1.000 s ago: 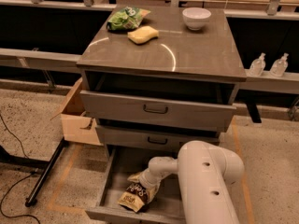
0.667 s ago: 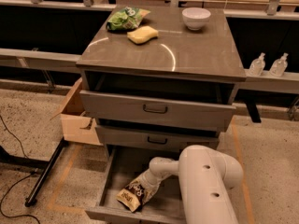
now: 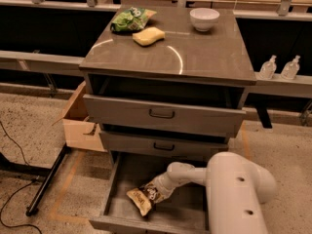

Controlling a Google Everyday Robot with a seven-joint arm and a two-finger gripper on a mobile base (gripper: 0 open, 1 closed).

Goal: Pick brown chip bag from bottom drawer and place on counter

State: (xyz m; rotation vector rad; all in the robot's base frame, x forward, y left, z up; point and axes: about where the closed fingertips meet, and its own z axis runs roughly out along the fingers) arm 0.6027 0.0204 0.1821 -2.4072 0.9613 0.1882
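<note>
The brown chip bag [image 3: 141, 199] is lying in the open bottom drawer [image 3: 129, 172], just below and to the left of the gripper [image 3: 157, 191]. The gripper is reaching down into the drawer and touching the bag's upper end; it is closing on the bag. Well above the gripper, the counter [image 3: 195, 57] is carrying a green bag [image 3: 130, 19], a sponge [image 3: 148, 35] and a bowl [image 3: 204, 18].

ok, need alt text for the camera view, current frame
The robot's white arm reaches down into the open bottom drawer, its claw at the brown chip bag lying on the drawer floor. On the counter above sit a green chip bag, a yellow sponge and a white bowl.
</note>
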